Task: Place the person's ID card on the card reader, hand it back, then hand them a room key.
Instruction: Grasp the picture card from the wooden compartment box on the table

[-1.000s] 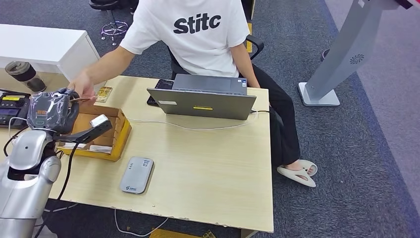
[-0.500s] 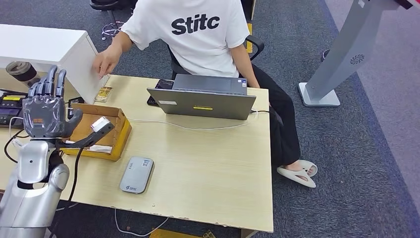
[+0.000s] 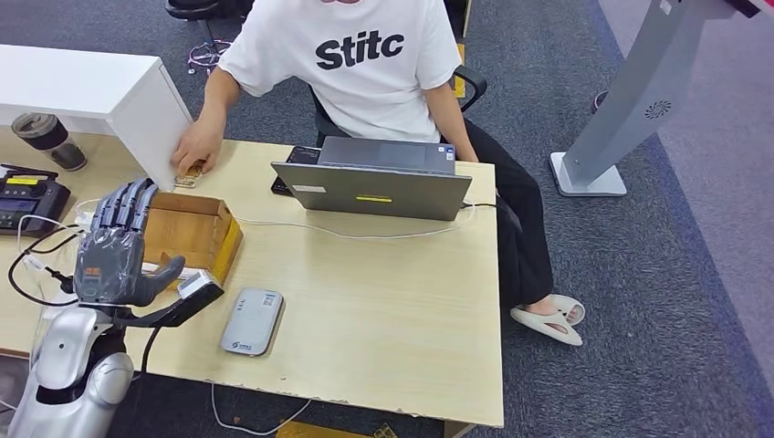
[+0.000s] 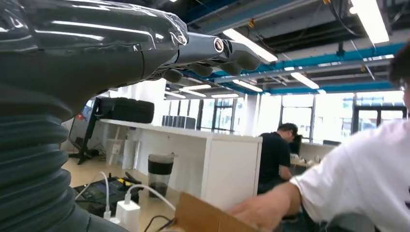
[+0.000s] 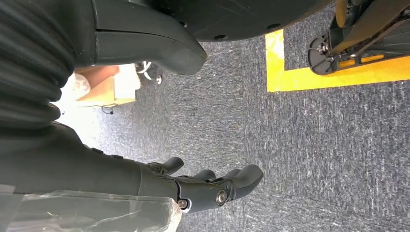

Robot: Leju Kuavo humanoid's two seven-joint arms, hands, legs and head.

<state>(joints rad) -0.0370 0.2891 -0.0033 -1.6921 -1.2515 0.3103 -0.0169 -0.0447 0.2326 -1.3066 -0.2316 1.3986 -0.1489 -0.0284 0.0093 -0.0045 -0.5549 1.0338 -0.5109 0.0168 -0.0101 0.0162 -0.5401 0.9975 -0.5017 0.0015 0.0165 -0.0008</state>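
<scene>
A: Left of the cardboard box (image 3: 187, 235), what is seen?
B: The left hand (image 3: 117, 251) is raised, fingers spread, nothing held.
A: And beyond the box?
B: A card (image 3: 191, 172) is pressed to the tabletop (image 3: 383, 292) by a person's hand (image 3: 194, 146). The right hand (image 5: 203, 186) is hung over carpet, open, nothing held.

One laptop (image 3: 374, 178), one cardboard box (image 3: 193, 233), one card reader (image 3: 252, 321), one cup (image 3: 44, 139), two people (image 3: 351, 64).
</scene>
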